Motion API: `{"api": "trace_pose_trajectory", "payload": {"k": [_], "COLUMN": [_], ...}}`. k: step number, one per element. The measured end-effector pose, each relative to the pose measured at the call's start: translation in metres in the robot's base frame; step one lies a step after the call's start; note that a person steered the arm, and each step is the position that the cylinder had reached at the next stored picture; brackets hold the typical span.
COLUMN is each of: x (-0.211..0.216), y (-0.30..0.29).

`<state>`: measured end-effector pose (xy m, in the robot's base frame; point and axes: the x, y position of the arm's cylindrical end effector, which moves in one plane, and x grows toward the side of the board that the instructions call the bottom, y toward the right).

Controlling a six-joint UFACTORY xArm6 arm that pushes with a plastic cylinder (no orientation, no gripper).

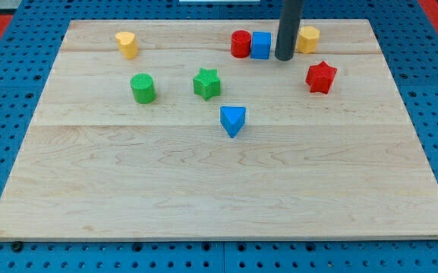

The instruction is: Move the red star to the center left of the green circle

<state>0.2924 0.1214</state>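
Near the view's top, a little to the right of the middle, my tip (284, 58) stands on the light wooden table (219, 182). It is between the small blue square block (260, 45) on its left and the yellow block (307, 39) on its right, very near to both; I cannot tell if it touches either one. The tool is only a straight dark rod, so it has nothing that opens or closes and it holds nothing.

The red star-shaped block (320, 76) lies below and to the right of the tip, apart from it. The green round block (143, 88) is far to the view's left, so the star is well apart from its goal, the free place just left of this circle.

I judge that the task is at the approach step: the star is not yet contacted. The next move asks the tip to go around to the right side of the star and then push it to the left. The straight way is not free: the green star-shaped block (206, 83) and the circle itself stand in the line, and the blue triangular block (232, 120) is just under it. The push probably must curve below or above them, then finish from the side, so that the circle is not disturbed.
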Motion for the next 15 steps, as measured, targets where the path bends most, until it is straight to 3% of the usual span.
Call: {"api": "trace_pose_trajectory", "payload": {"k": [2, 4, 5, 7, 10, 11, 13, 14, 15], "x": [0.013, 0.078, 0.088, 0.108, 0.123, 0.123, 0.124, 0.124, 0.124], "y": [0.075, 0.019, 0.001, 0.018, -0.081, -0.133, -0.302, -0.352, -0.364]}}
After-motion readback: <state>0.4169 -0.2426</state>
